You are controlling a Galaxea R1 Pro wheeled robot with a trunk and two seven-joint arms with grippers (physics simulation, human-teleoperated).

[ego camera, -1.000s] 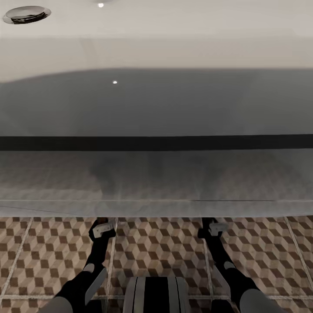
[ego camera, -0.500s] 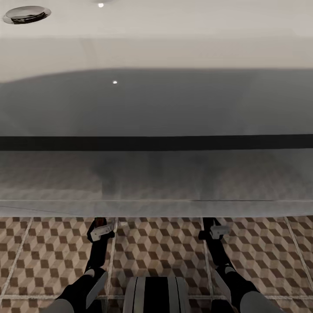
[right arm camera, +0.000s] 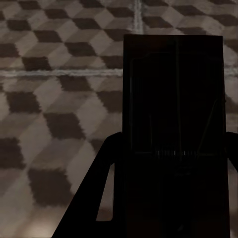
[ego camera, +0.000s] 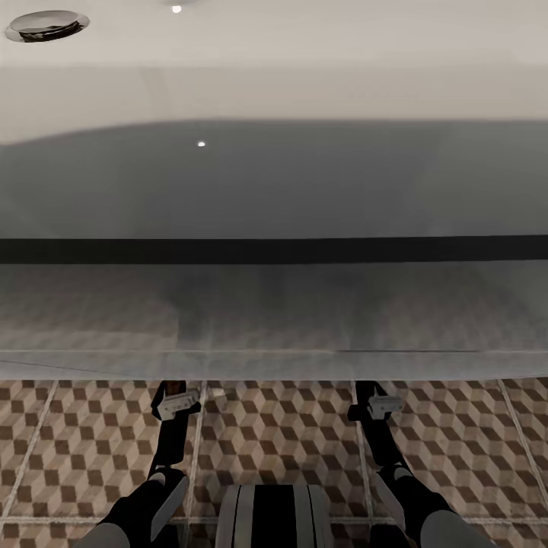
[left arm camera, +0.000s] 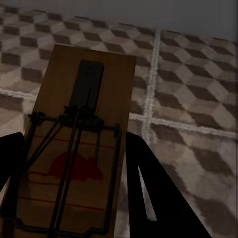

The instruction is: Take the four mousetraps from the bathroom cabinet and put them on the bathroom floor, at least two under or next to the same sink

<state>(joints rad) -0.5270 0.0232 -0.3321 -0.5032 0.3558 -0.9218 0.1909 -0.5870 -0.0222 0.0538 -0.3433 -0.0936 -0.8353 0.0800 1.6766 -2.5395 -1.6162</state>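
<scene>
We were facing a large pale bathtub (ego camera: 274, 190), its glossy side reflecting the bathroom floor (ego camera: 281, 434), a surface of brown, beige and white cube-patterned tiles with pale grout lines. A round metal drain (ego camera: 46, 24) sat at the far left of the tub's basin. Both our arms reached forward and down, their ends near the foot of the tub. In the head view the left gripper (ego camera: 176, 402) lay close to the tub's lower edge, and the right gripper (ego camera: 374, 403) lay level with it, well apart to the right. In the left wrist view a mousetrap (left arm camera: 82, 134) lay between the dark fingers (left arm camera: 148, 193) of that gripper: a tan board with a black wire spring, a black plate toward its far end and a red mouse mark printed beneath the wires. The jaws were closed against its long edges, holding it above the tiles near a crossing of grout lines. In the right wrist view a second mousetrap (right arm camera: 176, 124) was held the same way, the jaws pressed to its sides, but it was in deep shadow and showed as a dark rectangle with only faint wire outlines. We could not tell whether either board touched the floor.
</scene>
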